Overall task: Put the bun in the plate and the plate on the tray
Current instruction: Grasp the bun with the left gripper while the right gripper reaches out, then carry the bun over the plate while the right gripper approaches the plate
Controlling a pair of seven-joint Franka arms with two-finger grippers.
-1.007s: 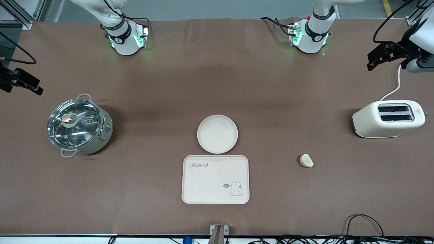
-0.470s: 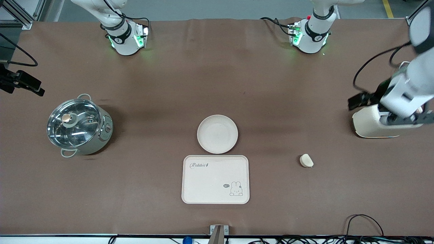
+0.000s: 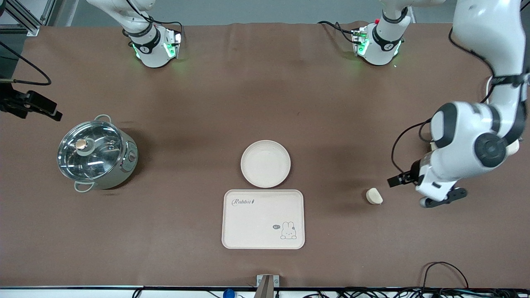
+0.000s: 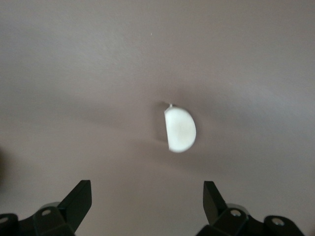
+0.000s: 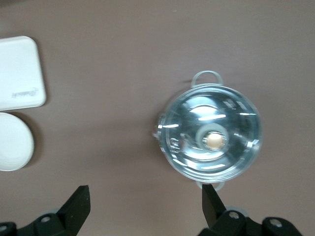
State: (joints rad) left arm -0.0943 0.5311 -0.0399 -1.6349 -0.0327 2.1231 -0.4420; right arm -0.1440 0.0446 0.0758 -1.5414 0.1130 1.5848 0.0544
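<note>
The bun [image 3: 374, 196] lies on the brown table, toward the left arm's end, apart from the plate and tray. It also shows in the left wrist view [image 4: 179, 129]. The round plate [image 3: 265, 163] sits empty mid-table, touching the edge of the rabbit tray [image 3: 263, 219], which lies nearer the front camera. My left gripper [image 3: 419, 190] is open and empty, still well above the table, short of the bun; its fingers are spread in its wrist view [image 4: 146, 204]. My right gripper [image 3: 31, 104] is open and empty, waiting high by the pot; its wrist view [image 5: 145, 204] shows the tray [image 5: 19, 73] and plate [image 5: 12, 142].
A steel pot with a glass lid [image 3: 96, 154] stands toward the right arm's end, also seen from above [image 5: 211, 132]. A cream toaster [image 3: 514, 148] is mostly hidden by the left arm. Cables lie along the table's front edge [image 3: 443, 273].
The left arm has swung from above the toaster down toward the bun. The right gripper has drifted slightly. Bun, plate and tray have not moved.
</note>
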